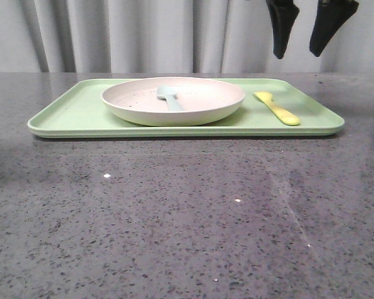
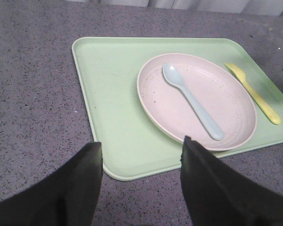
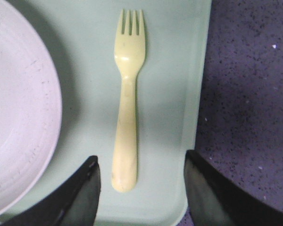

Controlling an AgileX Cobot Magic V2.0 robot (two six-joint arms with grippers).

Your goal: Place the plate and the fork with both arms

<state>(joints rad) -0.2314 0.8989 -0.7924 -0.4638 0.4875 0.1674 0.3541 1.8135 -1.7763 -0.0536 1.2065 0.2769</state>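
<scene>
The pinkish-cream speckled plate point(image 1: 202, 98) sits on the light green tray point(image 1: 81, 112), with a pale blue spoon point(image 1: 169, 96) lying in it. The yellow fork point(image 1: 277, 108) lies on the tray to the right of the plate. My right gripper point(image 1: 297, 56) hangs open and empty above the fork. In the right wrist view its jaws point(image 3: 141, 160) stand either side of the handle end of the fork point(image 3: 126, 113), apart from it. My left gripper point(image 2: 141, 143) is open and empty over the tray's near corner point(image 2: 118, 172), short of the plate point(image 2: 236, 108). The left gripper is out of the front view.
The tray rests on a dark speckled stone table point(image 1: 187, 212). A grey curtain point(image 1: 143, 31) hangs behind the table. The fork point(image 2: 254, 92) lies between the plate and the tray's right rim.
</scene>
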